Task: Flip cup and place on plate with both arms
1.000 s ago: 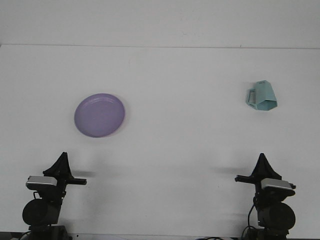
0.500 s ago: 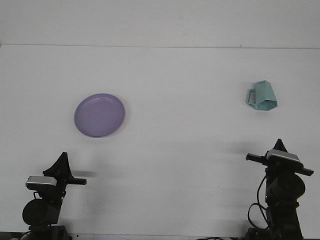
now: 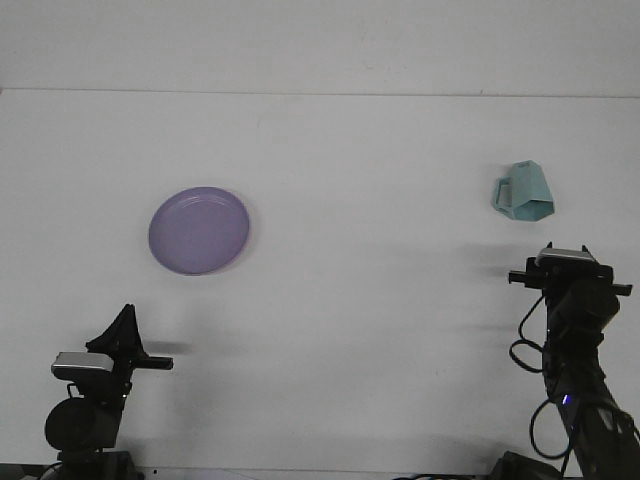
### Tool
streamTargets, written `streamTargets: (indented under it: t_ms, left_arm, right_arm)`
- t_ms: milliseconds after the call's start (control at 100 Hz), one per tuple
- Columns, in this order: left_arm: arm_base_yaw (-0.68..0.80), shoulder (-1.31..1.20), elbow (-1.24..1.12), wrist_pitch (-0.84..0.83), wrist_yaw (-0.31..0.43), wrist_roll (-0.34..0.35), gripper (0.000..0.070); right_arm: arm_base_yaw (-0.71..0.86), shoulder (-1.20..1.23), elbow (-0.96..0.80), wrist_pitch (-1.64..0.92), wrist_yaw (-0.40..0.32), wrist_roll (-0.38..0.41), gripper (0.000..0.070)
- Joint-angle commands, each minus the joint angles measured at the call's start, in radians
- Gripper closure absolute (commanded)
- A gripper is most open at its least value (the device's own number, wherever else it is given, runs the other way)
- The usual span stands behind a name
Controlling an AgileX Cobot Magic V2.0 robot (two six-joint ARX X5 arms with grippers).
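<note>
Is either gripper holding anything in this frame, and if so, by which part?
Nothing is held. The teal cup lies on the table apart from the right gripper, and the purple plate sits far from the left gripper.

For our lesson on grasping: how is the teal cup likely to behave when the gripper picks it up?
The teal cup looks rigid with flat facets, so it probably won't deform and seems unlikely to roll. Its sloped, smooth-looking walls might let fingers slip. The handle on its left side may swing it off balance if gripped there.
</note>
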Motion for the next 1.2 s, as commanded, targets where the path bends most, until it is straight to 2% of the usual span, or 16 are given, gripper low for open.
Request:
streamTargets:
  t_ms: [0,150,330,670,790,970,1190]
  left_arm:
    - [0.002,-0.001,-0.018,0.009,-0.003,-0.004,0.0686]
    - [0.002,-0.001,-0.018,0.009,-0.003,-0.004,0.0686]
    - [0.002,-0.001,-0.018,0.006,-0.003,-0.004,0.0686]
    - [0.002,-0.001,-0.018,0.006,-0.003,-0.004,0.0686]
    - [0.002,-0.001,-0.018,0.006,-0.003,-0.004,0.0686]
    - [0.002,-0.001,-0.018,0.002,-0.003,-0.004,0.0686]
    - [0.002,-0.001,-0.018,0.001,-0.003,-0.004,0.0686]
  right_arm:
    - [-0.019,0.084,0.045,0.022,-0.025,-0.095,0.0345]
    - [-0.055,0.246,0.139,0.073,-0.104,-0.124,0.0275]
    - [-0.07,0.397,0.253,0.078,-0.159,-0.205,0.0274]
    - [-0.089,0.635,0.44,0.097,-0.234,-0.278,0.0267]
    - [-0.096,0.707,0.48,0.159,-0.245,-0.283,0.0267]
    - [-0.108,0.791,0.535,0.194,-0.33,-0.285,0.0267]
    - [-0.113,0.878,0.623,0.194,-0.37,-0.284,0.0268]
